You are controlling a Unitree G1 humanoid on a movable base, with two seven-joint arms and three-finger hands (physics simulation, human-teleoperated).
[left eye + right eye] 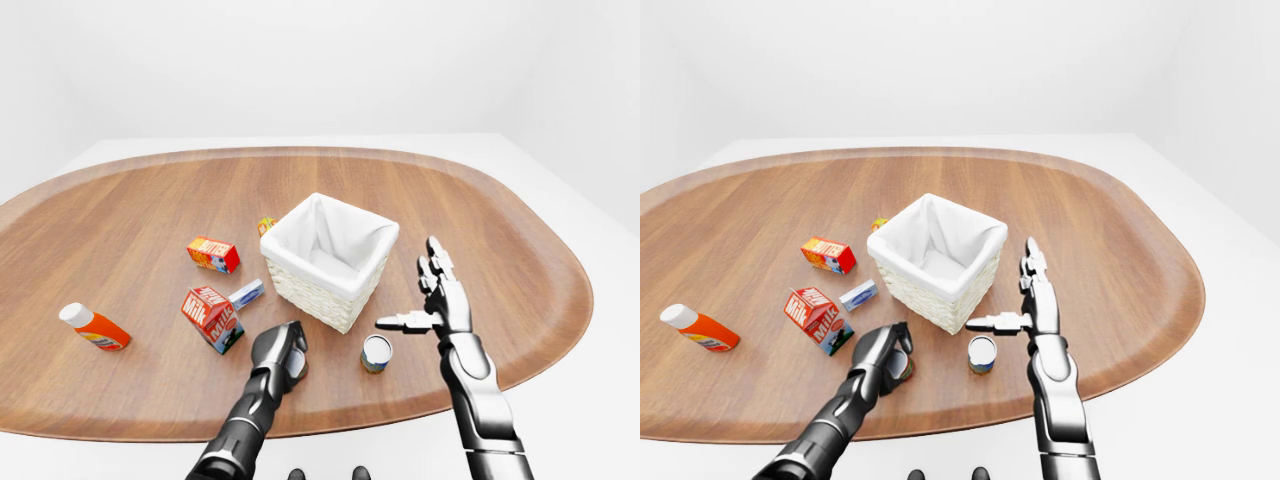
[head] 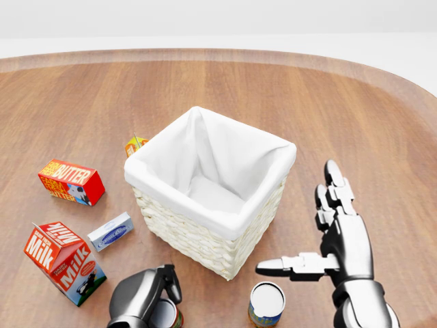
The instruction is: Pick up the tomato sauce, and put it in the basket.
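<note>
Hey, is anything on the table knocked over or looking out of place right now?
The orange bottle stands upright near the table's left edge in the left-eye view. The butter box lies flat. Nothing looks spilled.

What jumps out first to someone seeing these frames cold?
The white-lined wicker basket standing mid-table, empty as far as its liner shows. Below it in the head view, the left hand is curled over a red-labelled can, while the right hand is spread open beside a second can. To the left of the head view lie a milk carton and a butter box.
</note>
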